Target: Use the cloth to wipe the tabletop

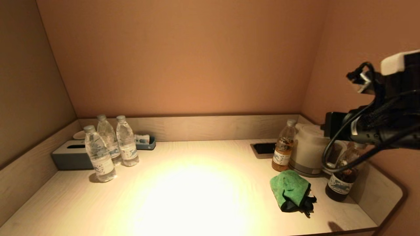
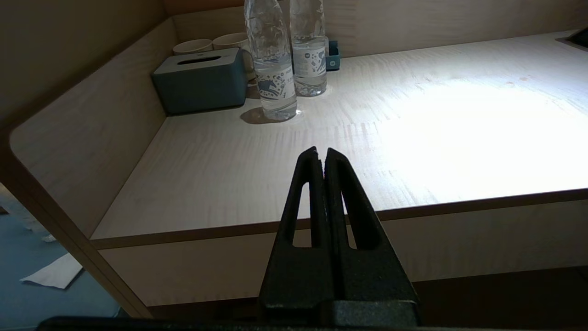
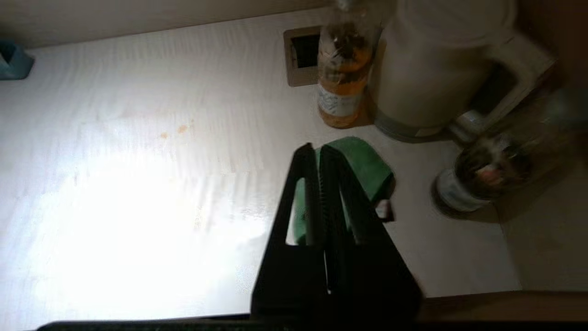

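A crumpled green cloth (image 1: 290, 190) with a dark edge lies on the pale wooden tabletop (image 1: 197, 183) at the right, in front of the kettle. My right arm (image 1: 377, 127) hangs raised above the table's right side. In the right wrist view my right gripper (image 3: 317, 149) is shut and empty, well above the cloth (image 3: 367, 165) and apart from it. Small orange stains (image 3: 174, 131) mark the tabletop further left. My left gripper (image 2: 320, 151) is shut and empty, held off the table's front left edge (image 2: 229, 232).
Three water bottles (image 1: 111, 144), a grey tissue box (image 1: 70, 154) and cups stand at the back left. A tea bottle (image 1: 282, 147), a white kettle (image 1: 308, 147), a dark bottle (image 1: 343, 177) and a socket recess (image 1: 264, 148) crowd the right. Walls enclose three sides.
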Motion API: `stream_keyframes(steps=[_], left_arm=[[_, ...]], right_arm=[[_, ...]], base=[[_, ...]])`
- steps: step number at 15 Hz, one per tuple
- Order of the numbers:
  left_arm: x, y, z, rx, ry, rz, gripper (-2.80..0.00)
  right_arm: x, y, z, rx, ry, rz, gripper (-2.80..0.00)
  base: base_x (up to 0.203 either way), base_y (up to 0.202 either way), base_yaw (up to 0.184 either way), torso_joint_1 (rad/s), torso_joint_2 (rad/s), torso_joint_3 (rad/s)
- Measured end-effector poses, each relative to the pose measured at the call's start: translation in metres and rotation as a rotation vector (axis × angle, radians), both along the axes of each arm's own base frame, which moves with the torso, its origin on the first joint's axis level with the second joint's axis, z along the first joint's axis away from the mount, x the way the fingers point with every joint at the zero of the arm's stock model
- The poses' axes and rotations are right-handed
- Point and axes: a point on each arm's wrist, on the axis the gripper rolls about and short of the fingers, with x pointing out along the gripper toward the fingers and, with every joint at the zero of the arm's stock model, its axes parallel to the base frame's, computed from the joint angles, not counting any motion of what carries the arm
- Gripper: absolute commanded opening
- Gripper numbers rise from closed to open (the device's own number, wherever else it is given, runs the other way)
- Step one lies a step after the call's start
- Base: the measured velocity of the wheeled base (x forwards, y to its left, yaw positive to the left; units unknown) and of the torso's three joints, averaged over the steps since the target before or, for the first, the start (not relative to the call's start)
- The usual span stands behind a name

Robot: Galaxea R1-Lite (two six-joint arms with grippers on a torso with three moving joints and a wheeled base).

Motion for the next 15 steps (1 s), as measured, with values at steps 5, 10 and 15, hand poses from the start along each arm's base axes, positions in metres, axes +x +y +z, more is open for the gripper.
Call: stream_keyframes(steps=[5,10,15], left_arm=[[0.000,0.000,0.000,0.000,0.000,0.000,-2.80],[0.000,0.000,0.000,0.000,0.000,0.001,-2.80],[0.000,0.000,0.000,0.000,0.001,0.001,-2.80]], right_arm=[[-0.065,-0.008,0.038,-0.021,-0.202,-0.022,-2.80],[-0.144,-0.025,0.044,-0.087,-0.371,-0.156,-2.80],[-0.211,-0.034,0.007,-0.170,-0.446,-0.274,-2.80]], base=[[0.000,0.000,0.000,0.000,0.00,0.000],[0.000,0.000,0.000,0.000,0.00,0.000],[0.000,0.000,0.000,0.000,0.00,0.000]])
